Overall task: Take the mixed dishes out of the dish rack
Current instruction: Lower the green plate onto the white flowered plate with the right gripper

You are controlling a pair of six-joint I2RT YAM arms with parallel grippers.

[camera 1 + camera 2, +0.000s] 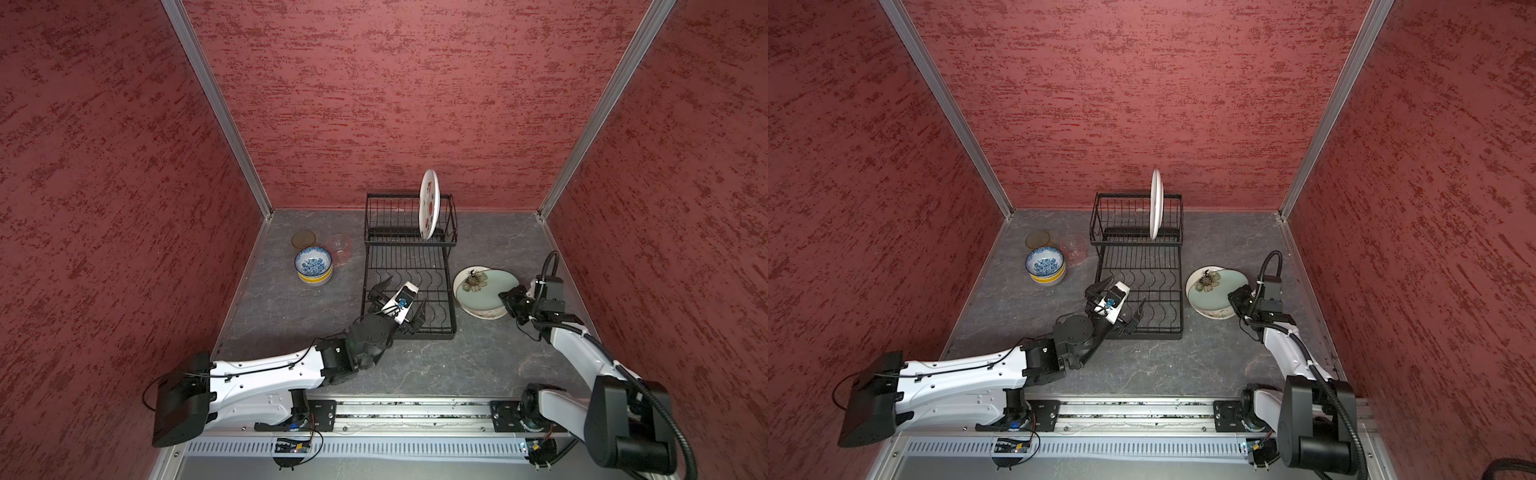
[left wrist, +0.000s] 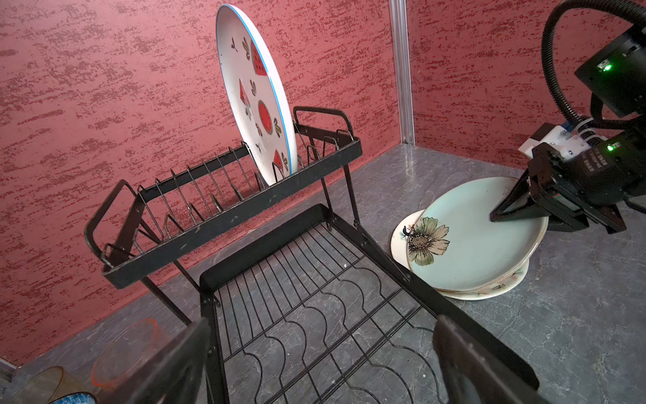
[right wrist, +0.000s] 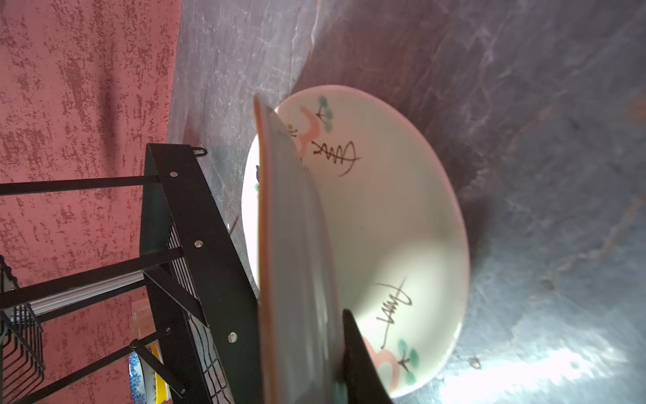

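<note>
The black wire dish rack (image 1: pixel 409 266) stands on the grey tabletop (image 1: pixel 415 365) toward the back wall; in its raised back tier the watermelon plate (image 1: pixel 429 205) stands upright on edge, slotted near the tier's 3 o'clock end; at 3 o'clock of the flat front tier, just beside the rack, the pale green flower plate (image 1: pixel 484 293) lies tilted on a cream plate (image 3: pixel 384 210) that rests on the tabletop; the right hand (image 1: pixel 508 302) is closed narrow on the green plate's rim at its 4 o'clock side, one finger above and one below; at 9 o'clock of the rack, apart from it, the blue-white bowl (image 1: pixel 313 262) sits nested in the yellow bowl (image 1: pixel 313 277); the pinkish glass (image 1: pixel 340 248) and amber glass (image 1: pixel 304 239) stand just behind the bowls; the left hand (image 1: pixel 407 289) hovers over the front tier's 7 o'clock corner, jaws spread wide, holding nothing.
</note>
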